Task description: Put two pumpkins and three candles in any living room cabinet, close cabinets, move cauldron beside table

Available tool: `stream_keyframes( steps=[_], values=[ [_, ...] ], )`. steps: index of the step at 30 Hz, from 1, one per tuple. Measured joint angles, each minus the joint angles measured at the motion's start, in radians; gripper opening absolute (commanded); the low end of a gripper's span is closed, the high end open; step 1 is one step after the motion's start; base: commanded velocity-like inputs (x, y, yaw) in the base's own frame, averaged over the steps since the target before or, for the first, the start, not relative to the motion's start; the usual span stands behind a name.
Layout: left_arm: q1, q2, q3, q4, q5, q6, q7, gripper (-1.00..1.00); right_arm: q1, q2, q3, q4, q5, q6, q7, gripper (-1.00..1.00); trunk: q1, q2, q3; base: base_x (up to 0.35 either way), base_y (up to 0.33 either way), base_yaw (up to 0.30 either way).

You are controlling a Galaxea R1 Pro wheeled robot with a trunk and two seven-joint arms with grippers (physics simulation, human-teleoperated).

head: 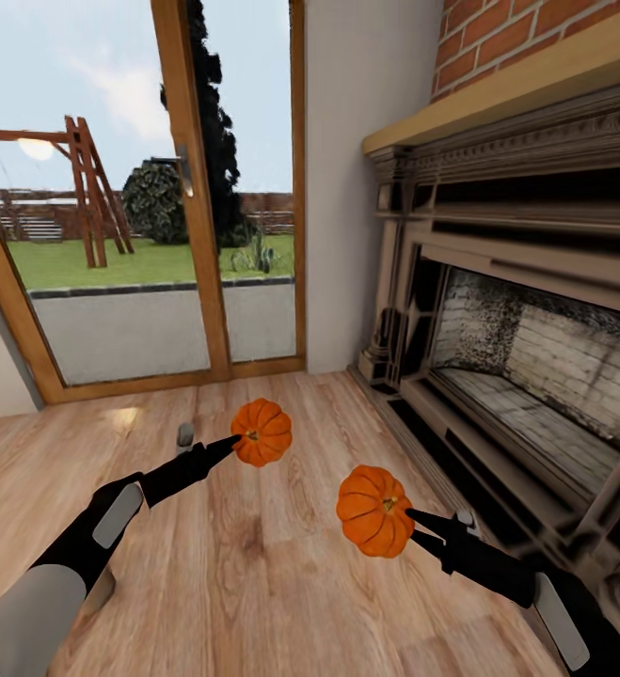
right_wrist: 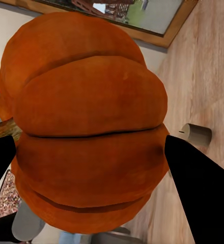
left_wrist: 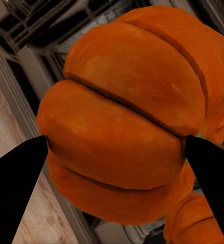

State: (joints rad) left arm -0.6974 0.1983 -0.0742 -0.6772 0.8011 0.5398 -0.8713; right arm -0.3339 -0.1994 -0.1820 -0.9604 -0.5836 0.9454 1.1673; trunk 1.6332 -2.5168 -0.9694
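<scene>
Above the plank floor beside the stone fireplace, the head camera caught both arms carrying a pumpkin apiece: the left gripper held the left pumpkin clamped at its fingertips, lifted clear of the boards, while the right gripper gripped the right pumpkin the same way, nearer the hearth. Both loads rode in the air, apparently so they could be ferried to a cabinet, none of which appeared in the frame; a glazed door onto a garden stood beyond the fingertips. A small grey cylinder, part of the left gripper, stood just behind the left fingers. From the left wrist, the left pumpkin sat squarely between the two dark fingers, which pressed its flanks on either side; its skin was deep orange, cut by broad ribs, with the other pumpkin's edge showing past it. From the right wrist, the right pumpkin was pinched likewise between black fingers, its fat orange lobes running across the grip, and a stubby beige candle stood on the floor beyond the fingertips, still to be collected.
</scene>
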Motion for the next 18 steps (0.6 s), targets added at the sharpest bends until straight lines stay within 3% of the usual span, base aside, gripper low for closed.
stream_keyframes(
  steps=[18],
  values=[
    [0.0,0.0,0.0,-0.002,0.0,0.0,-0.001,-1.0,0.0,0.002,0.0,0.0,0.0,-0.003,0.0,-1.0,-0.008,0.004,0.07,0.0,0.0,0.0]
  ],
)
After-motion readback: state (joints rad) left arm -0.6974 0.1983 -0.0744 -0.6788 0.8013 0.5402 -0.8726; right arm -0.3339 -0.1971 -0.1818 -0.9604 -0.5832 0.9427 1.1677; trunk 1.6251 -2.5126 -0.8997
